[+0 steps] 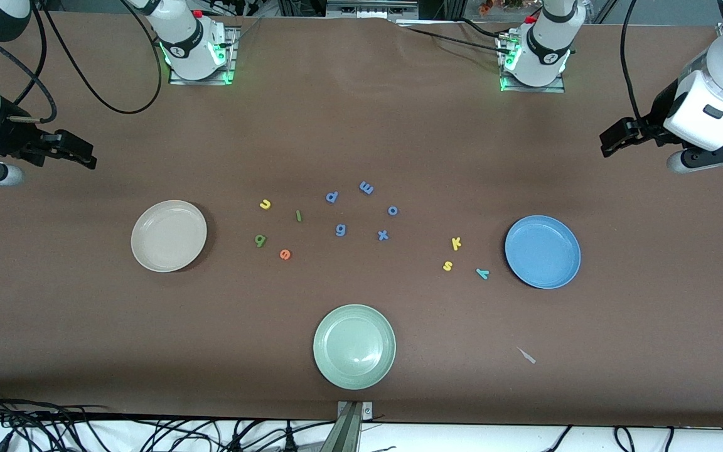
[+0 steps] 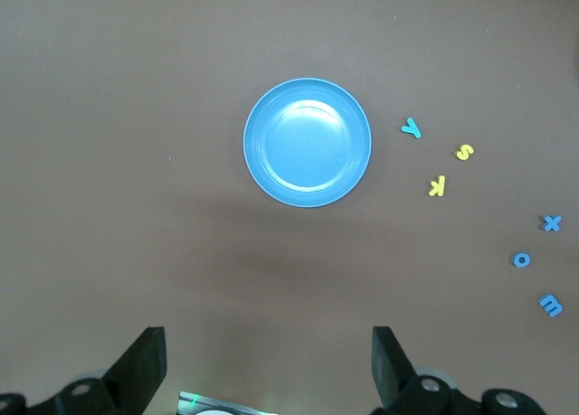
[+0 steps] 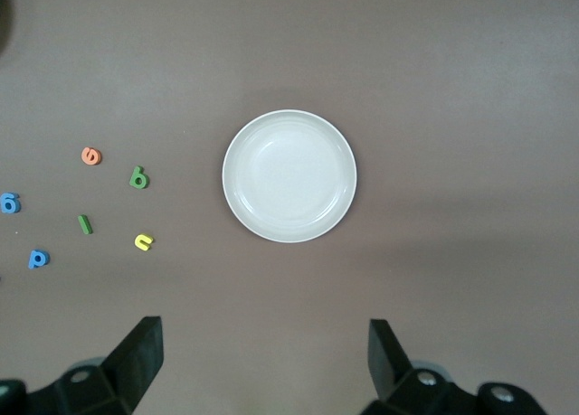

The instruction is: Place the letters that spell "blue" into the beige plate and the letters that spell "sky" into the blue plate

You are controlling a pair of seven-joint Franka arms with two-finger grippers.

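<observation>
Letters for "blue" lay loose on the desk beside the beige plate, toward the middle of the desk: yellow u, green l bar, green b and orange e. None was in the plate. The "sky" set, yellow k, yellow s and teal y, lay just beside the blue plate, also outside it. Periwinkle letters lay between the two groups, and a pale green plate lay nearer the front camera than either group.

The right pincer hung empty at the desk edge at the right arm's end, clear of the beige plate, jaws fully apart. The left pincer hung likewise at the left arm's end, clear of the blue plate, jaws wide and holding nothing.

Assessment: no pick had begun. The pieces appeared small and flat, so each descent should be centred on one letter, with the fingers straddling its narrow width. The green b and orange e lay near each other; approaching either from its open side would avoid disturbing the other. The periwinkle pieces must be left alone.
</observation>
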